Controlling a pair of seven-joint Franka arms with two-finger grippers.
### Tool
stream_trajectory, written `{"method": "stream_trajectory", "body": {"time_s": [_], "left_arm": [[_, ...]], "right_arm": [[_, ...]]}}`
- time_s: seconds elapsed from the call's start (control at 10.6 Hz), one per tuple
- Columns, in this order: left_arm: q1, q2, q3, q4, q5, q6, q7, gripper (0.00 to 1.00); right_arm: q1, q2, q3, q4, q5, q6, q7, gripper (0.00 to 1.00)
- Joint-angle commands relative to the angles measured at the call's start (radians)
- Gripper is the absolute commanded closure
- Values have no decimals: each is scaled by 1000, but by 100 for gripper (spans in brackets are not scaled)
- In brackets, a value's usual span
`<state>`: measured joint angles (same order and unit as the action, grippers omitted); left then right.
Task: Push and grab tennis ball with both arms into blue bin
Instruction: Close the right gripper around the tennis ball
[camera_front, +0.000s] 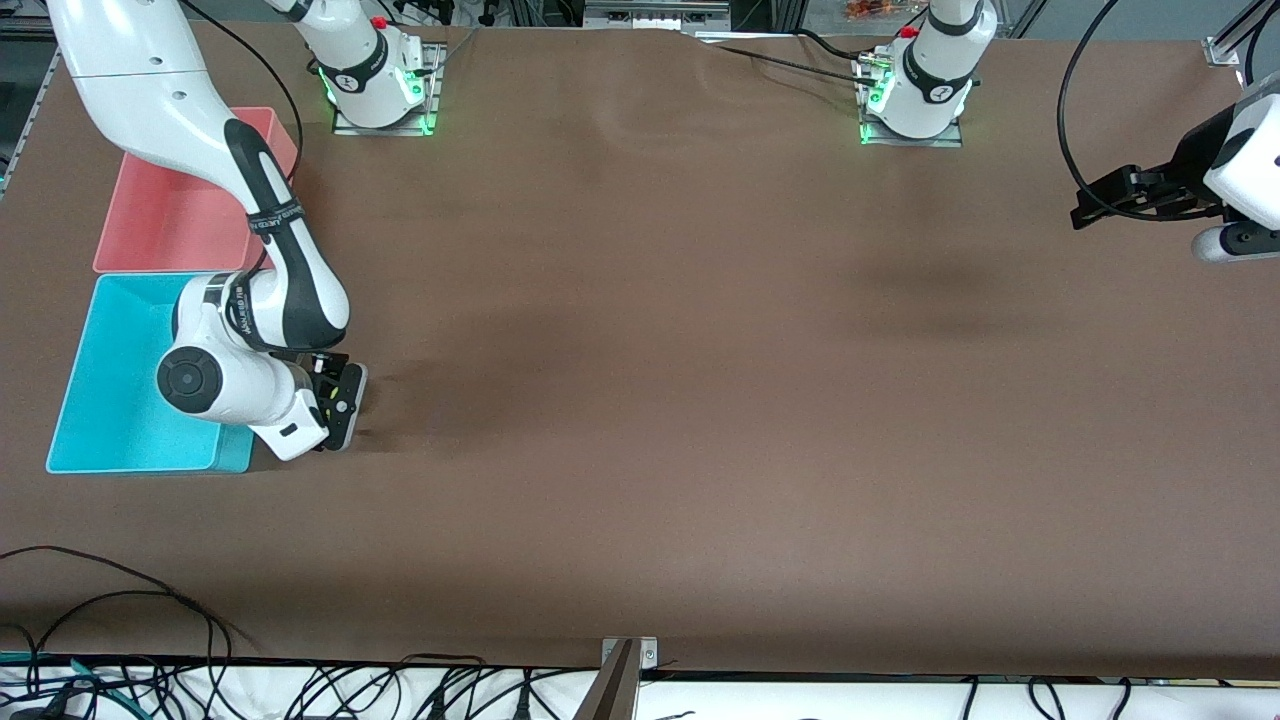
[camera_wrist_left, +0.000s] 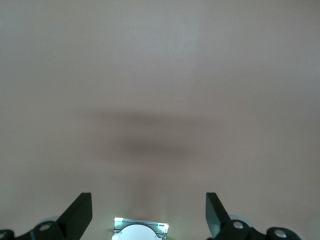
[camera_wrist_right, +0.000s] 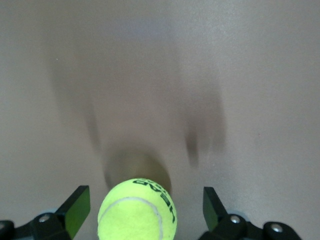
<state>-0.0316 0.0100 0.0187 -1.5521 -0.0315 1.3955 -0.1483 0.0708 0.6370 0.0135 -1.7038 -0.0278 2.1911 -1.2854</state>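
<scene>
straddling the tennis ball (camera_wrist_right: 137, 210), right pincer (camera_wrist_right: 141, 212) gapes; left pincer (camera_wrist_left: 149, 220) apart, waiting.

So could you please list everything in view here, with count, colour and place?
ball: one, yellow-green, on the table between the right gripper's open fingers, not gripped
blue bin: one, cyan-blue, at the right arm's end of the table, nearer the front camera than the pink bin
pink bin: one, pink, touching the blue bin, farther from the camera
table: one, brown
cables: several, black, along the table edge nearest the camera
right gripper: one, black, open, low beside the blue bin, around the ball
left gripper: one, black, open, waiting over the left arm's end of the table
</scene>
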Motion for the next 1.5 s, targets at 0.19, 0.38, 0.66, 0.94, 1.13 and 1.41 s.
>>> {"method": "stream_trajectory", "body": {"time_s": [0.19,0.38,0.66,0.94,1.13,1.41], "left_arm": [[-14,21,-14,87,-22,-55,-8,0],[-10,24,-26,92,-21,-55,-7,0],[-5,25,-25,92,-21,-55,-5,0],[-2,28,-25,92,-21,-55,-4,0],[-2,28,-25,92,-21,-55,-4,0],[-2,28,-25,92,-21,-55,-4,0]], "right_arm": [[-8,-40,-15,-124,-15,105,-26,0],[-8,-43,-24,-146,-15,124,-26,0],[-8,-46,-38,-154,-11,125,-28,8],[-14,-69,-44,-151,-11,119,-23,37],[-14,-76,-43,-149,-8,118,-20,44],[-25,-88,-46,-149,-4,110,-34,61]]}}
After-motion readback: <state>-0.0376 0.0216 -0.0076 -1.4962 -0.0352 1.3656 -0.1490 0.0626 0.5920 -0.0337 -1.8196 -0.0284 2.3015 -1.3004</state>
